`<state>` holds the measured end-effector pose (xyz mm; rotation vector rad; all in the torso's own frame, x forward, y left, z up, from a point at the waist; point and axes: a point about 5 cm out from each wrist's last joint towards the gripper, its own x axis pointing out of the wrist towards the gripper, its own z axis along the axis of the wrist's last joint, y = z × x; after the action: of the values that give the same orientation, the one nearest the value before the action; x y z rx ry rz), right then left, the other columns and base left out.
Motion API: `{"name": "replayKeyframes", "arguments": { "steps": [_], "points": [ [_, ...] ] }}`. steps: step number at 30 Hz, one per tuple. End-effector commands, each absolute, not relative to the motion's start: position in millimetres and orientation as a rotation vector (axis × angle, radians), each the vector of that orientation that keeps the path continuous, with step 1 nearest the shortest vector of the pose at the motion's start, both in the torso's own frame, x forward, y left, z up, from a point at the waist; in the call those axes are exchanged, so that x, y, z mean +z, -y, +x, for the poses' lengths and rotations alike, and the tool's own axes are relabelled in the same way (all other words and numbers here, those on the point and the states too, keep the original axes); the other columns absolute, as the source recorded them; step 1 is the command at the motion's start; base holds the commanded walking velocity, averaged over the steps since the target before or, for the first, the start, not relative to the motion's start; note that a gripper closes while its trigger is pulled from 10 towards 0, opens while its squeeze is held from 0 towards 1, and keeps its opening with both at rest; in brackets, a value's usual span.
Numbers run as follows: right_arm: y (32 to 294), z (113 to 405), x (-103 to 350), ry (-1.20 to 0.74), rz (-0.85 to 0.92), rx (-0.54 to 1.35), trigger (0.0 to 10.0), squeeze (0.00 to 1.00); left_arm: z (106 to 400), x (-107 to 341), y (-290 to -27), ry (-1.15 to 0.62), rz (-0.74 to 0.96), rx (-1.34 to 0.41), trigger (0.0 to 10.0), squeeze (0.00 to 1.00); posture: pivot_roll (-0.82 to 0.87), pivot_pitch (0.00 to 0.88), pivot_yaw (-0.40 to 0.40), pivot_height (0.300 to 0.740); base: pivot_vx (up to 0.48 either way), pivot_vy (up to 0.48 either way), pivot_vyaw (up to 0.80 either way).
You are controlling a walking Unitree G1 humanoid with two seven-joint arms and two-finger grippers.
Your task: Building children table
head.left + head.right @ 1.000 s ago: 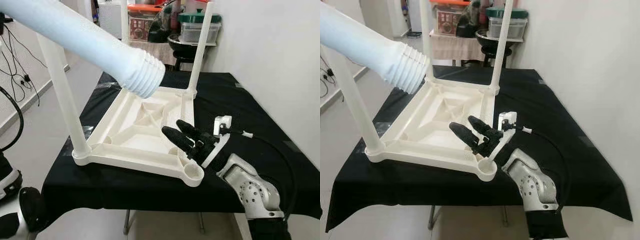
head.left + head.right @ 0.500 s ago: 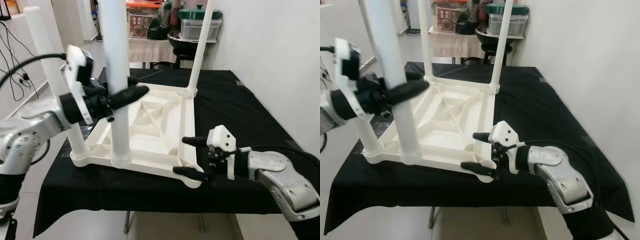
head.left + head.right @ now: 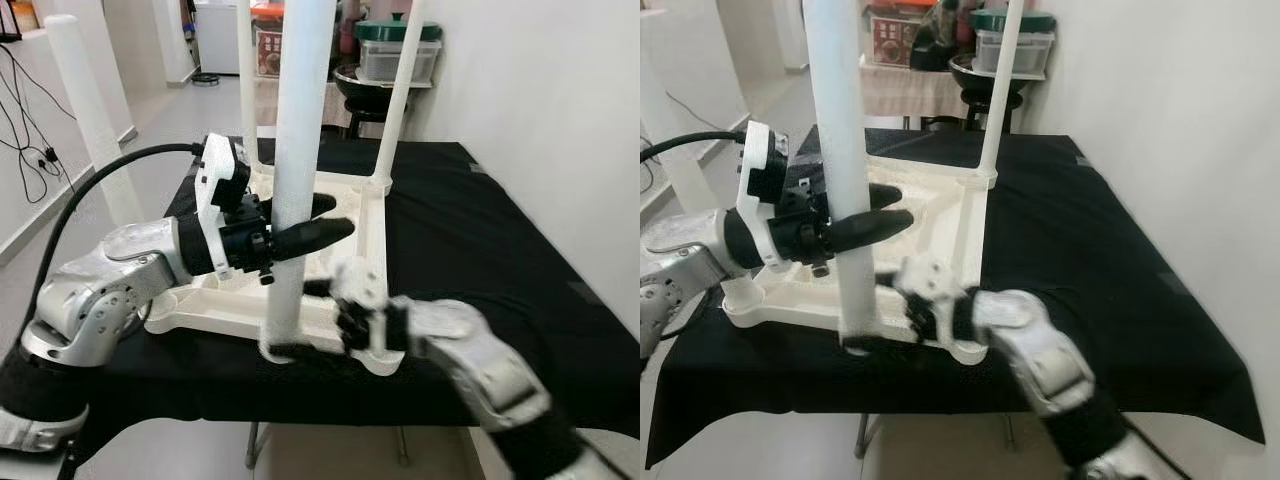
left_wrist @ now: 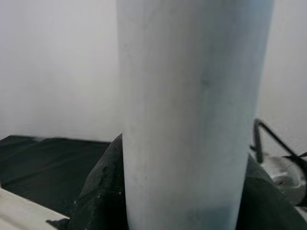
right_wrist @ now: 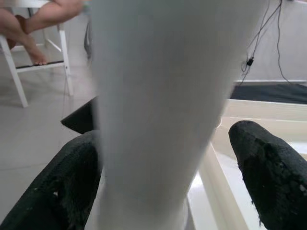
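A white plastic tabletop point(image 3: 376, 232) lies upside down on the black-clothed table point(image 3: 480, 250). Three white legs stand in its corners: far right point(image 3: 400, 90), far left point(image 3: 246, 80) and near left point(image 3: 88, 120). My left gripper point(image 3: 340, 215) is shut on a loose white leg point(image 3: 298, 140) and holds it upright. The leg's lower end point(image 3: 855, 330) sits by the tabletop's front rim, left of the near right corner. My right gripper point(image 5: 168, 182), blurred in the eye views, is open at that lower end, with one finger point(image 5: 72, 187) against the leg and the other finger point(image 5: 268, 177) apart from it.
Plastic boxes point(image 3: 398, 55) and a dark pot stand on furniture behind the table. A white wall point(image 3: 540, 120) runs along the right. Cables point(image 3: 30, 90) hang against the wall at the left. A person's bare legs point(image 5: 33, 19) and a white stool show in the right wrist view.
My left gripper has lowered the loose leg, turned it upright and carried it to the right, to the front rim. My right gripper has swung left to the leg's lower end.
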<state>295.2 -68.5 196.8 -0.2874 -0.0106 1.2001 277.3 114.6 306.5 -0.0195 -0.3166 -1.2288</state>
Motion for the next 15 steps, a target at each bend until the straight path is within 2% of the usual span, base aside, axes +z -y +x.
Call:
{"name": "replayKeyframes", "arguments": {
  "steps": [1,8,13,15],
  "points": [
    [67.6,297.5,198.8,0.018,-0.268,1.178,10.0,0.00,273.8,311.0,-114.9,0.355,-0.030,-1.231,0.0,0.00,-0.03,0.000,-0.055,0.740,0.000,0.000,0.00],
    [48.8,294.6,208.4,0.082,-0.121,1.184,10.0,0.00,273.9,312.2,-114.1,0.379,-0.069,-1.223,0.0,0.00,-0.04,0.000,-0.053,0.740,0.000,0.000,0.00],
    [27.4,289.4,222.0,0.200,0.037,1.195,10.0,0.00,274.6,312.9,-112.3,0.397,-0.118,-1.219,0.0,0.00,-0.04,0.000,-0.049,0.740,0.000,0.000,0.00],
    [23.9,286.5,222.3,0.211,0.037,1.211,10.0,0.00,274.5,313.1,-111.9,0.401,-0.127,-1.217,0.0,0.00,-0.04,0.000,-0.049,0.740,0.000,0.000,0.00]
  ]
}}
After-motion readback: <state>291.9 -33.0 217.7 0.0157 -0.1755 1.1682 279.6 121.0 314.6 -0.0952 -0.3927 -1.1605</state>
